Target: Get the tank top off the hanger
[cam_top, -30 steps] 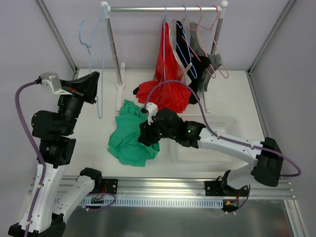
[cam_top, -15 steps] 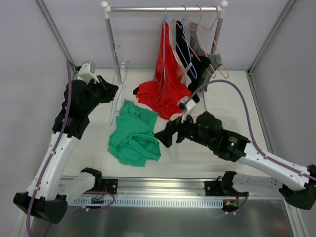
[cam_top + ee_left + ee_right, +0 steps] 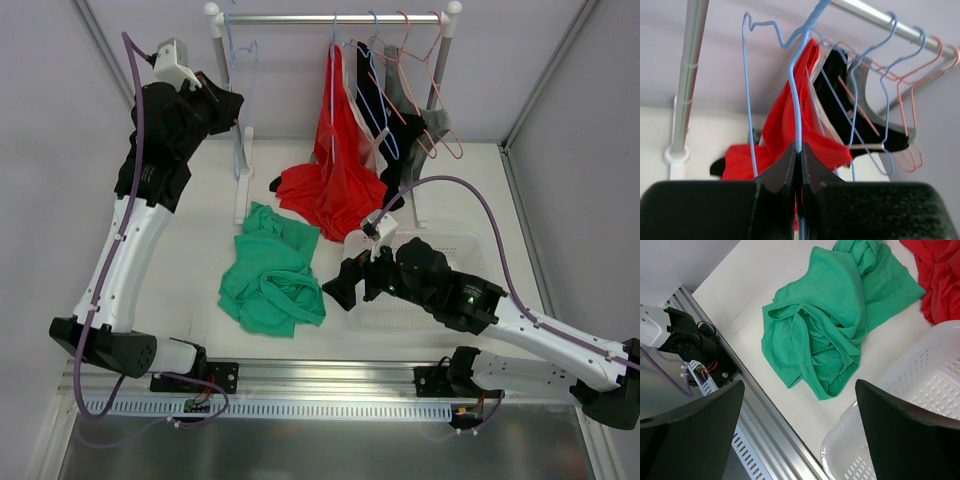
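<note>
Risen to the rail [image 3: 875,16], left gripper [image 3: 799,150] clenches the bare blue hanger [image 3: 796,95]: hook it squarely before letting go, right gripper [image 3: 342,287] gaping empty

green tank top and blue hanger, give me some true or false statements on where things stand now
1. The green tank top lies crumpled on the table, off any hanger. True.
2. The left gripper is open and empty. False: it is shut on the blue hanger.
3. The right gripper grips the green tank top. False: it is open and empty.
4. The red garment hangs on the rail. True.
</note>
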{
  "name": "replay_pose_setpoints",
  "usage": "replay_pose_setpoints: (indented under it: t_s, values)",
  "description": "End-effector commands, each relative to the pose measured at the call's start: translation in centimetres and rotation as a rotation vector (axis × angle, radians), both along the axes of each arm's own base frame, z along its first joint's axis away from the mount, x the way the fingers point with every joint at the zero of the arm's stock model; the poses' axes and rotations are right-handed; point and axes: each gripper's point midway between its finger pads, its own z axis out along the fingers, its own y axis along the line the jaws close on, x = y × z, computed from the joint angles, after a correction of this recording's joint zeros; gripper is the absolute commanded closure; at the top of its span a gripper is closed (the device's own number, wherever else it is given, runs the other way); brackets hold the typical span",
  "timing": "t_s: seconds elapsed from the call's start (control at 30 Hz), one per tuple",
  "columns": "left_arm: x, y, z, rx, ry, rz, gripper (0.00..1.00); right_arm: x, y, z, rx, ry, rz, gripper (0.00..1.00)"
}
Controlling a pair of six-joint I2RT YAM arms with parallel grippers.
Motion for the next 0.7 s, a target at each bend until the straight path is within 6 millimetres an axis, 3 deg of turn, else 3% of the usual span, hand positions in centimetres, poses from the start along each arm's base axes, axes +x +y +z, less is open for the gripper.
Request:
replay_pose_setpoints:
  t_s: [0.0, 0.07, 0.1, 0.17, 0.4, 0.53, 0.67]
  values:
    - [2.9, -0.5, 3.6, -0.036, -0.099, 0.027, 1.0, 0.4, 0.2, 1.2, 0.034, -0.027, -0.007, 0.0]
    - [4.1, -0.1, 4.7, -0.043, -0.124, 0.065, 1.0, 0.3, 0.3, 1.3, 0.038, -0.027, -0.003, 0.01]
    - [5.6, -0.3, 3.8, -0.033, -0.106, 0.07, 1.0, 0.2, 0.2, 1.3, 0.039, -0.025, 0.0, 0.0]
    - [6.5, -0.5, 4.6, -0.04, -0.12, 0.056, 1.0, 0.2, 0.1, 1.3, 0.038, -0.027, -0.001, 0.0]
    - [10.1, -0.9, 1.1, -0.015, -0.054, 0.074, 1.0, 0.1, -0.3, 1.1, 0.035, -0.04, -0.001, 0.01]
    - [11.2, -0.9, -0.5, -0.018, -0.018, 0.075, 1.0, 0.2, -0.2, 0.6, 0.018, -0.037, 0.004, 0.01]
    - [11.0, -0.8, -1.6, -0.016, 0.004, 0.072, 1.0, 0.2, 0.2, -0.3, 0.008, -0.033, 0.014, 0.0]
